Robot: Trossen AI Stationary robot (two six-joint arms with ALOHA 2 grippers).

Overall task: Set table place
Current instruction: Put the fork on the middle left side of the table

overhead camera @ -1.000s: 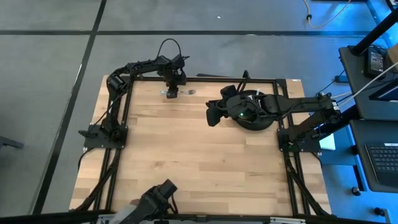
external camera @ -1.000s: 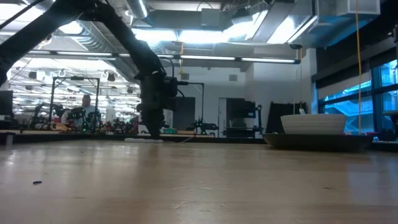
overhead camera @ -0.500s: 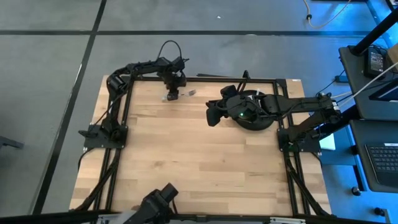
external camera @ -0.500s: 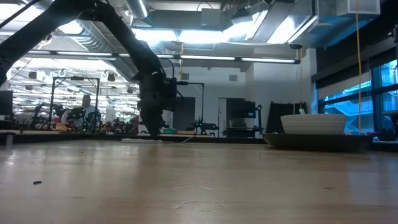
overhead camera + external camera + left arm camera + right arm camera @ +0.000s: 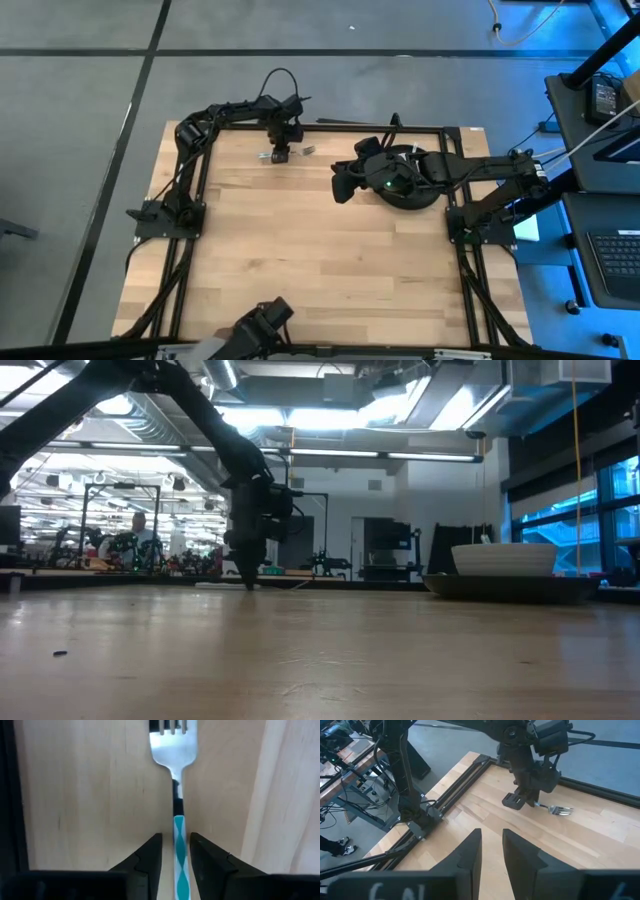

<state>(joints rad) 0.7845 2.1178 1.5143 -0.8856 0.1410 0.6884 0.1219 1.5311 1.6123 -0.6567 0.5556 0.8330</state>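
Note:
A fork [image 5: 300, 151] with a silver head and a teal-and-white patterned handle lies flat near the table's [image 5: 320, 270] far edge. My left gripper [image 5: 281, 152] points down over the handle. In the left wrist view the gripper [image 5: 176, 840] is narrowly open, with one finger on each side of the handle [image 5: 179, 832] and a thin gap on both sides. My right gripper [image 5: 342, 186] hovers open and empty above the table, left of the black plate [image 5: 425, 195]. The white bowl [image 5: 503, 558] sits on the plate [image 5: 510, 587]. No spoon shows.
Black frame rails [image 5: 190, 250] run along the table's left, right and far sides. The right arm [image 5: 470, 170] stretches over the plate and bowl. Bare wood fills the table's middle and near half. A person [image 5: 138, 535] shows in the room beyond the table.
My left gripper has barely moved. The right arm has kept still.

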